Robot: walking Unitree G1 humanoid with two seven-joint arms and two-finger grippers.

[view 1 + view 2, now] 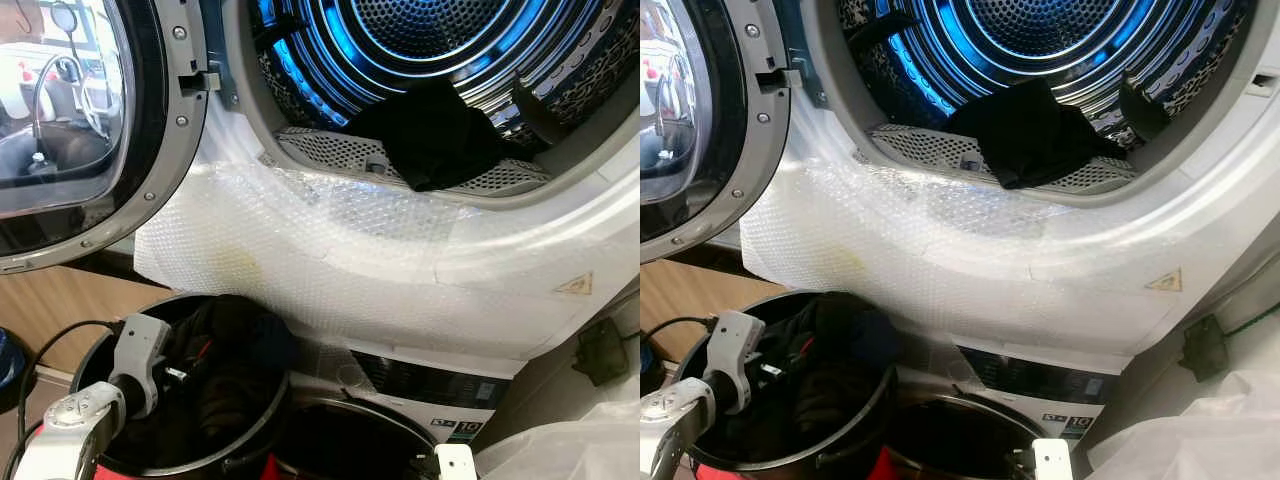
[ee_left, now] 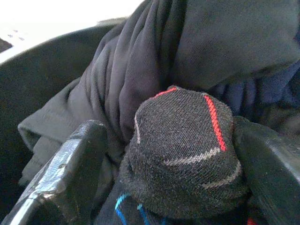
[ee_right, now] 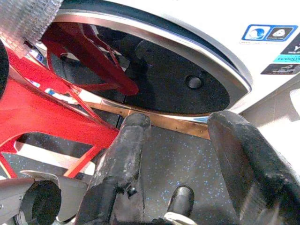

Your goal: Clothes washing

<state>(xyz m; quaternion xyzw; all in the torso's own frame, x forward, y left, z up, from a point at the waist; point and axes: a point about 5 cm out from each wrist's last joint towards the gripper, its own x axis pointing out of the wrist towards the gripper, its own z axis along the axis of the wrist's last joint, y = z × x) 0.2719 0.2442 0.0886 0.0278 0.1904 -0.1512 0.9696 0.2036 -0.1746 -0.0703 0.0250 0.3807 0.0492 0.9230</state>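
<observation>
The left arm (image 1: pixel 95 405) is silver-grey with a white wrist block, a screw head and black cable beside it; both grippers' fingers (image 3: pixel 123 154) are long, black and scuffed.

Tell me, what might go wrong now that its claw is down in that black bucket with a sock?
The left gripper sits around a balled sock among dark clothes in the black bucket; it might slip out on lifting, or drag a neighbouring garment along. A black garment already lies just inside the drum's opening, so a short toss could fall outside.
</observation>
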